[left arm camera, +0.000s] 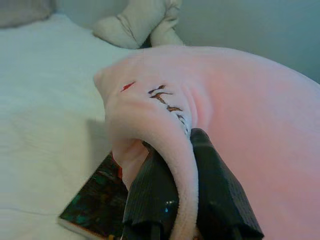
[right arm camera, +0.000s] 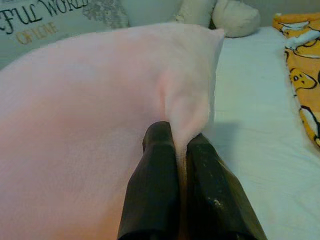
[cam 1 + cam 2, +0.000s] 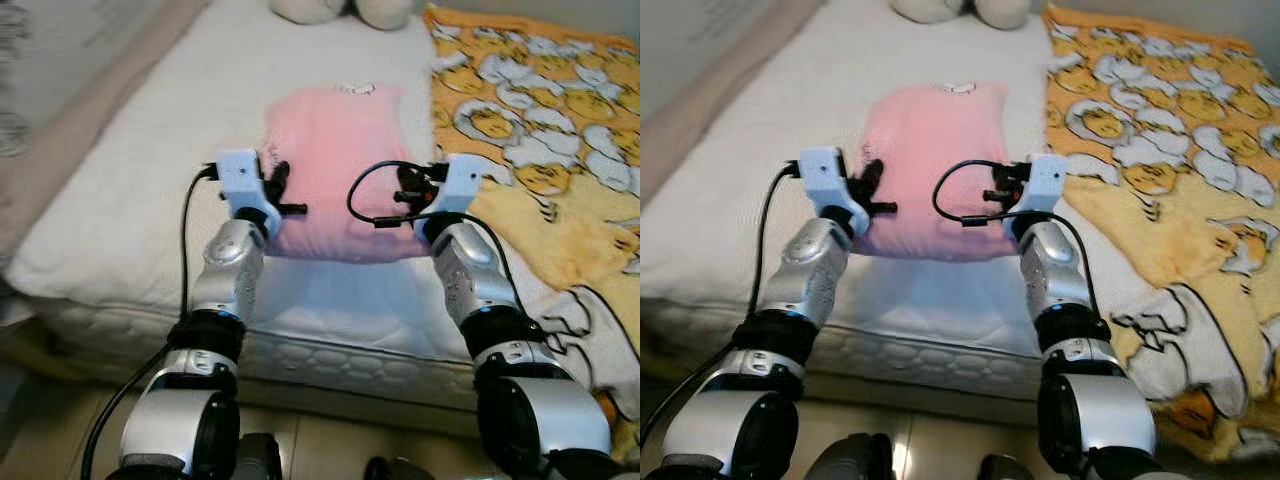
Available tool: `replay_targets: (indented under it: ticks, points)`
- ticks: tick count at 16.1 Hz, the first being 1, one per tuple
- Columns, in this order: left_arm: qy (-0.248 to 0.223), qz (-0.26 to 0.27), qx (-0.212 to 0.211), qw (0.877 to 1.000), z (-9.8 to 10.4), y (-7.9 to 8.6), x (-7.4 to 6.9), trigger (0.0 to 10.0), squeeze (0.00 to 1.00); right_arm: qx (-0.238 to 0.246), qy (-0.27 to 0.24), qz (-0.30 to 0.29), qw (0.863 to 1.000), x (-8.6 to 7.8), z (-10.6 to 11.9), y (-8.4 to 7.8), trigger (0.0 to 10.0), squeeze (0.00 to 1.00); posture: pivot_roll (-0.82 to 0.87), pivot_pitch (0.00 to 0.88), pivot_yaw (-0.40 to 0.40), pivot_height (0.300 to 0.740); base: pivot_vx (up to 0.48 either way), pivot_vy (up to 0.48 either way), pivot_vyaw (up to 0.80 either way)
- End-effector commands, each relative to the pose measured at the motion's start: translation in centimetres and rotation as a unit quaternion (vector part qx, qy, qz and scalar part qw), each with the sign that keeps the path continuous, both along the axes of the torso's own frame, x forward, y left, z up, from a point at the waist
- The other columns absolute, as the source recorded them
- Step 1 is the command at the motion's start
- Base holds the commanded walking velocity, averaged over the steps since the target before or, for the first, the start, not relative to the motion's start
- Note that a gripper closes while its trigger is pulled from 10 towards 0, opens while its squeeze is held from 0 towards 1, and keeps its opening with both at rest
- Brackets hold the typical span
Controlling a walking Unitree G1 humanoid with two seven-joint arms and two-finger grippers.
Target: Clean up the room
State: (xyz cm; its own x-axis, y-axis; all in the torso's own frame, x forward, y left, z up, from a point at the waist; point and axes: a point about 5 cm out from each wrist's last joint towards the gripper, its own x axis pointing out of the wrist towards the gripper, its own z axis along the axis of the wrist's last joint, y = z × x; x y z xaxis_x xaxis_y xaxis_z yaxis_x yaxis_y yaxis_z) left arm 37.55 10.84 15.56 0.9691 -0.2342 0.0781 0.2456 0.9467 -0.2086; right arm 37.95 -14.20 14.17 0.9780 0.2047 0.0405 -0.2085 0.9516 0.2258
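Pink fleece cushion is held up above the white bed [image 3: 130,200]. It is raised because both arms hold it by its left and right sides; the cloth between them hangs slightly taut and casts a shadow on the sheet below.

Left gripper [image 1: 172,195]: jaws closed on a fold of pink fleece at the left side; wrist view shows cloth pinched between the two black fingers [image 1: 147,192]. A small row of dark stitching sits on the fleece just above the pinch. A dark, flat, printed object [image 1: 97,205], possibly a book or box, lies on the sheet just beside the lifted edge; cannot tell more.

Right gripper [image 2: 181,150]: jaws closed on the right side, a ridge of fleece squeezed between the fingers [image 2: 155,175].

Judgement: a symmetrical two-sided hold suits carrying, so the likely step is putting the cushion in its place. Task looks at an early stage; the cushion is not yet put in place.

Surroundings: an orange blanket [image 3: 540,120] with a cartoon duck print covers the right side of the bed and hangs over its near edge. A cream stuffed toy [image 3: 340,10] sits at the head of the bed, beyond the cushion. A pillow with lettering [image 2: 45,17] is beside it.

Risk: fleece is soft and could slip from a thin pinch if pulled unevenly.
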Motion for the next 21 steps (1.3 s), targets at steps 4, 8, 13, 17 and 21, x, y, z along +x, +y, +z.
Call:
replay_targets:
  ticks: [4,8,13,17,21]
  points:
    - [-0.028,-0.01,0.007,1.0,1.6,-0.3,0.6,0.0,0.0,-0.002,-0.027,-0.015,1.0,0.1,1.3,-0.8,0.0,0.0,0.05,0.009,-0.013,0.74,0.0,0.452,0.5]
    - [-0.023,-0.014,0.008,1.0,1.5,-0.2,0.6,0.0,0.0,-0.003,-0.025,-0.015,1.0,0.1,1.1,-0.5,0.0,0.0,0.06,0.014,-0.012,0.74,0.0,0.451,0.5]
    - [-0.015,-0.013,0.007,1.0,1.0,0.0,0.7,0.0,0.0,-0.005,-0.019,-0.011,1.0,0.1,0.9,-0.4,0.0,0.0,0.06,0.002,-0.024,0.74,0.049,0.433,0.5]
    - [-0.006,-0.011,0.016,1.0,0.7,0.0,0.8,0.0,0.0,-0.017,-0.012,-0.019,1.0,0.1,0.7,-0.7,0.0,0.0,0.06,0.0,-0.028,0.74,0.228,0.277,0.0]
    - [-0.02,-0.013,0.024,0.999,0.9,0.3,0.9,0.0,0.0,-0.043,-0.028,-0.071,0.996,-0.2,0.6,-1.8,0.0,0.0,0.06,0.001,-0.033,0.74,0.111,0.0,0.0]
